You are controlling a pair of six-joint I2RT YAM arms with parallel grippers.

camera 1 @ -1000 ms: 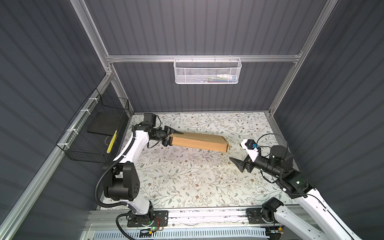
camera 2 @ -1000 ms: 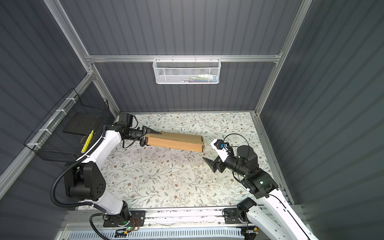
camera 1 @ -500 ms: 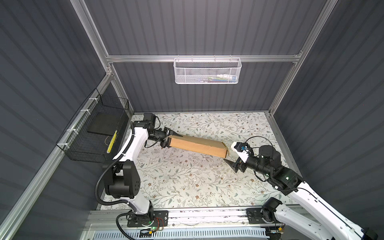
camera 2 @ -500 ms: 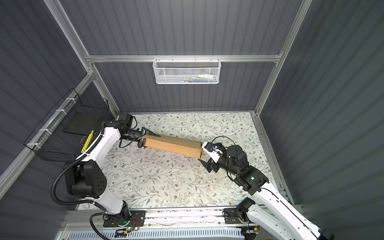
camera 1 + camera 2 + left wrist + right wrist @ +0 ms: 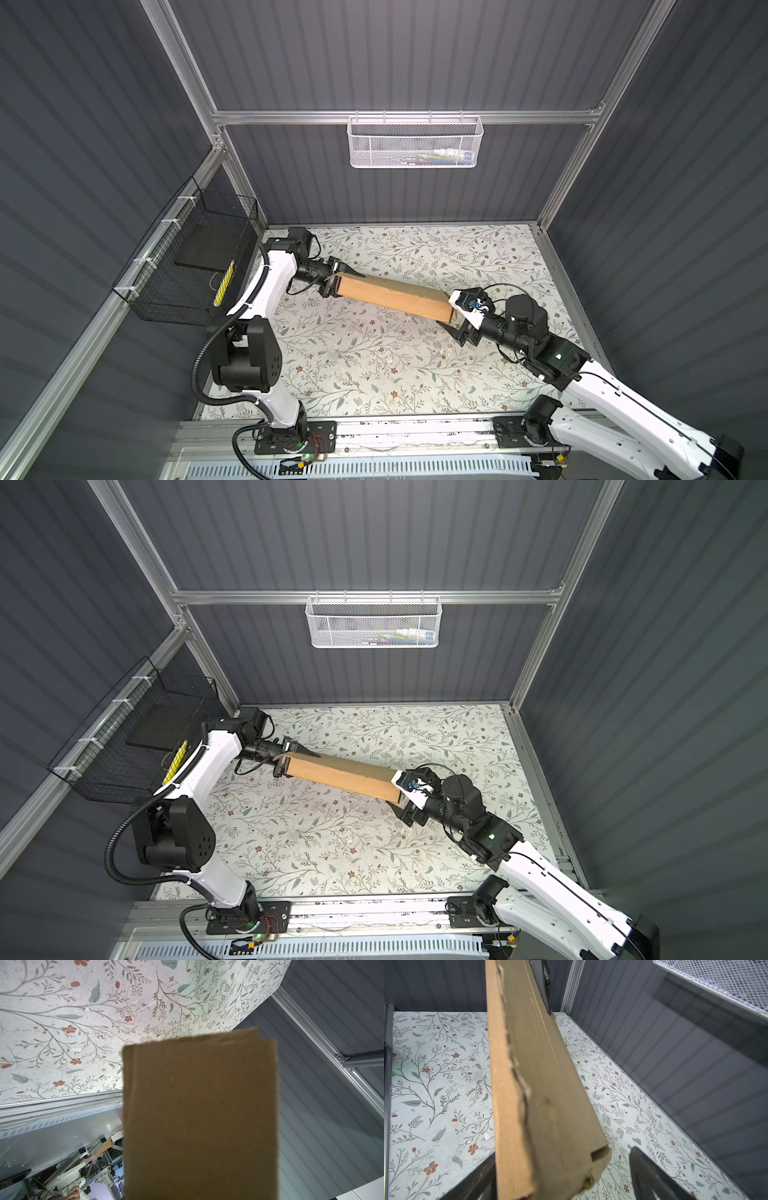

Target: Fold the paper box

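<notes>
The paper box (image 5: 390, 295) (image 5: 340, 776) is a long brown cardboard box with some depth, not flat, held above the floral table, slanting from back left to front right. My left gripper (image 5: 340, 281) (image 5: 296, 760) is shut on its left end. In the left wrist view the paper box (image 5: 199, 1115) fills the middle and hides the fingers. My right gripper (image 5: 451, 312) (image 5: 400, 796) stands open with its jaws on either side of the box's right end. In the right wrist view the box (image 5: 546, 1095) runs between the two dark fingers (image 5: 645, 1172), with a gap on one side.
A white mesh basket (image 5: 415, 143) hangs on the back wall. A black wire basket (image 5: 195, 266) is fixed to the left wall beside the left arm. The floral table (image 5: 374, 365) is bounded by grey walls and a metal rail (image 5: 395, 428) at the front.
My right gripper has moved left to the box's right end and now straddles it. The box's right end has swung a little toward the front. The left grip is unchanged.
</notes>
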